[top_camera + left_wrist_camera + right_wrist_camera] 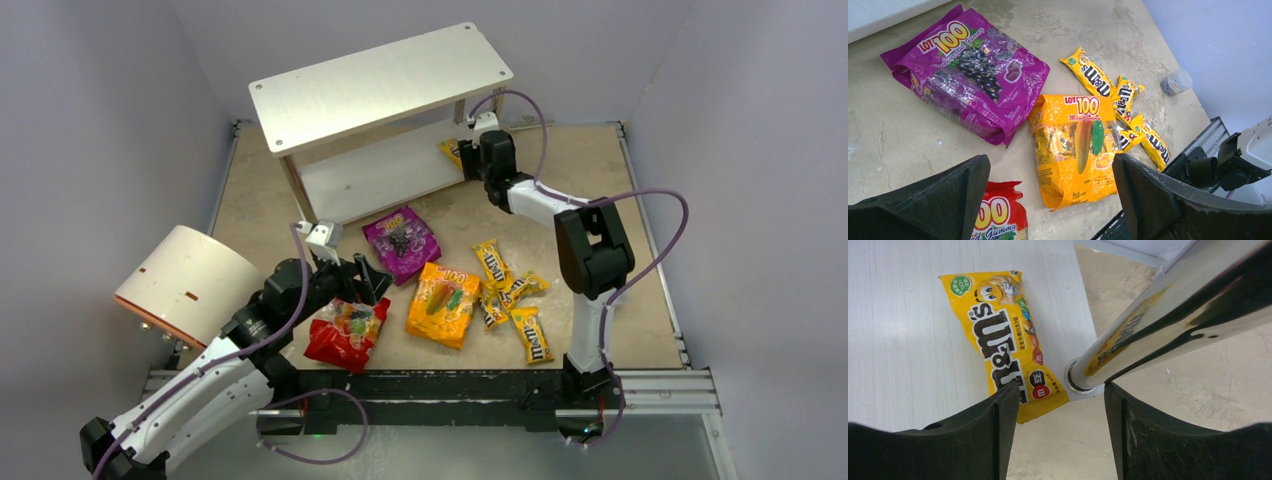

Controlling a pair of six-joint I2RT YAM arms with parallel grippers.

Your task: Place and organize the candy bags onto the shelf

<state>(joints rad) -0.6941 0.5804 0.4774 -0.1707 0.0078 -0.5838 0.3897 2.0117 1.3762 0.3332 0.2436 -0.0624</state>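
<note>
The right pincer (468,158) (1060,407) is reached out toward the far edge of the counter (650,210), at the right end of the shelf (380,85). Its jaws are apart with nothing between them. Just ahead of its fingers (998,435), a yellow M&M's packet (1008,345) (451,150) lies flat on the lower board (898,340) (370,178). The packet's near end hangs a little over the board's corner. Whether the left finger touches it cannot be told. At that corner the shelf's shiny round leg (1158,320) rises aslant, just beside the packet.

The left pincer (365,285) (1048,167) hovers over the near-left part of the counter, jaws wide apart and empty. Below it lies the red pouch (347,333) (998,215), the bag closest to the near edge. Just right of that is the orange pouch (443,303) (1078,145), face up. The purple pouch (400,243) (968,70) lies farther in, between these two and the shelf, and touches the orange one.

Right of the orange pouch, four more M&M's packets (491,265) (1090,75) lie in a loose cluster around the middle of the counter. Some of them overlap, and one touches the orange pouch's edge. The shelf stands along the far edge, nearer the far-left corner. A cream cylinder (185,285) with an orange rim sits at the left edge.
</note>
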